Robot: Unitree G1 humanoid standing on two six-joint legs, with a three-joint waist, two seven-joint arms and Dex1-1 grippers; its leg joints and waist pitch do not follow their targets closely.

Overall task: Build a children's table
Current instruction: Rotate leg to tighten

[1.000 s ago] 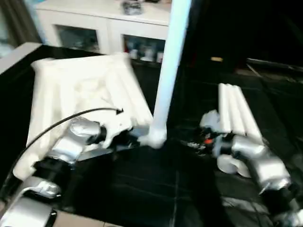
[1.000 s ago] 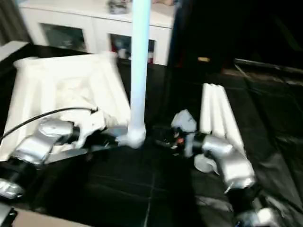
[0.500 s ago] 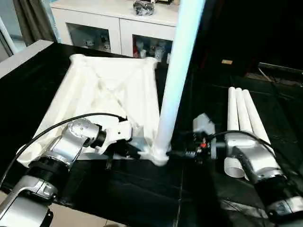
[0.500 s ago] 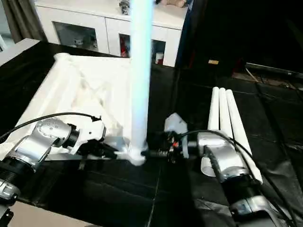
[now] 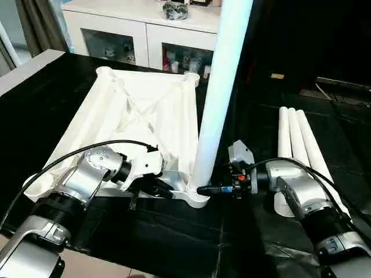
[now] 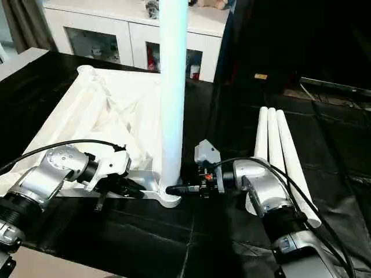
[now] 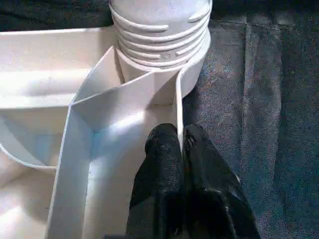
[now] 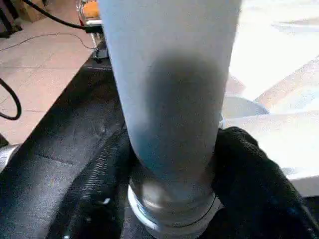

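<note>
The white table top [image 5: 133, 116] lies upside down on the black table, ribbed side up. One white leg [image 5: 223, 87] stands upright in its near right corner socket [image 5: 197, 198]. My left gripper [image 7: 180, 137] is shut on the thin rim wall [image 7: 177, 99] of the top, just beside that socket. From the right, my right gripper [image 5: 206, 189] reaches in level and is shut on the leg [image 8: 174, 99] close to its base, with one black finger [image 8: 249, 169] on each side. Three more legs [image 5: 298, 145] lie side by side on the right.
A white glass-door cabinet [image 5: 145, 35] stands behind the table. The black table's front edge [image 5: 116, 263] runs under my left forearm. A black cable [image 5: 69, 155] arcs over my left arm.
The camera has shifted. My right gripper has moved left to the foot of the upright leg and closed around it. My left gripper keeps its hold on the rim.
</note>
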